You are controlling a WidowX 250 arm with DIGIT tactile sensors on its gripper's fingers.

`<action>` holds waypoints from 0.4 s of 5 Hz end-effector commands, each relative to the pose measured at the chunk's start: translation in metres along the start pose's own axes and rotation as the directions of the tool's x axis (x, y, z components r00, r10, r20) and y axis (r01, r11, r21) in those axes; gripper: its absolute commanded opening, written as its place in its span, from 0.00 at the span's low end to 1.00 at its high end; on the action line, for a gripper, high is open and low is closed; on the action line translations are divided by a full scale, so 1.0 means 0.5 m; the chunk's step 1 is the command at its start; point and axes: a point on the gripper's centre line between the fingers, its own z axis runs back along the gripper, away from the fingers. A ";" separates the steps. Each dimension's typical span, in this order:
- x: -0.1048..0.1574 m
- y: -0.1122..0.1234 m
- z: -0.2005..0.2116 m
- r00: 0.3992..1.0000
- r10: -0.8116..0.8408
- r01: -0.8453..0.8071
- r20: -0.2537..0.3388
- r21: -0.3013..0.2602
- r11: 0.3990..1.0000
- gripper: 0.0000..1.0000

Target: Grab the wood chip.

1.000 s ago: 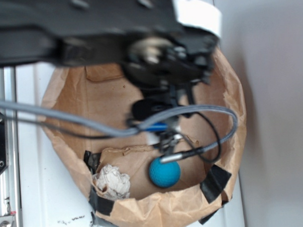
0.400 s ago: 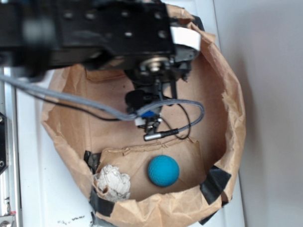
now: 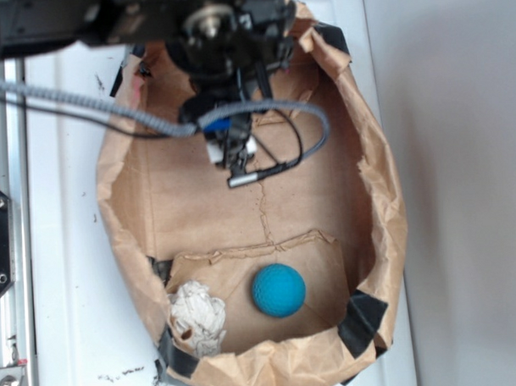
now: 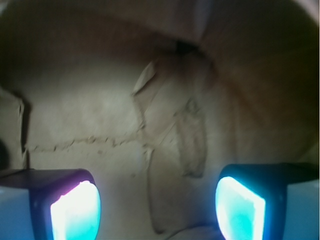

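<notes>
"Paper bag [image 3: 386, 205] walls stand all around, right?"

"Yes. The brown bag lies open on a white table [image 3: 68, 335]. Black tape [image 3: 360, 321] holds its near corners."

"What is inside it?"

"A blue ball [image 3: 278, 290] sits on a torn paper flap [image 3: 319, 250] near the bottom of the outside view. A crumpled white paper wad [image 3: 197, 312] sits just beside it, to the left. They are apart, not touching."

"Where is the wood chip [image 4: 192, 140]?"

"In the wrist view it lies flat on the bag floor, long and thin, between the two fingers and a bit further on. It is closer to the right finger. A torn bit of paper curls up just to its left."

"And the gripper [image 3: 238, 160]?"

"It hangs over the far part of the bag, well apart from the ball and the wad. Its two glowing pads [image 4: 75, 210] are wide apart. Nothing is between them and they touch nothing."

"Anything hard to see?"

"In the outside view the black arm [image 3: 150, 15] and a grey cable [image 3: 85, 102] cover the top of the bag, so I cannot find the chip there. The wrist view is dim and blurry, and the fingers are cut off at the bottom."
</notes>
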 end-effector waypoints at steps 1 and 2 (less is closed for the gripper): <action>0.046 0.025 -0.037 0.997 0.039 -0.046 0.069 0.105 0.993 1.00; 0.050 0.016 -0.059 0.997 0.006 -0.016 0.076 0.127 0.992 1.00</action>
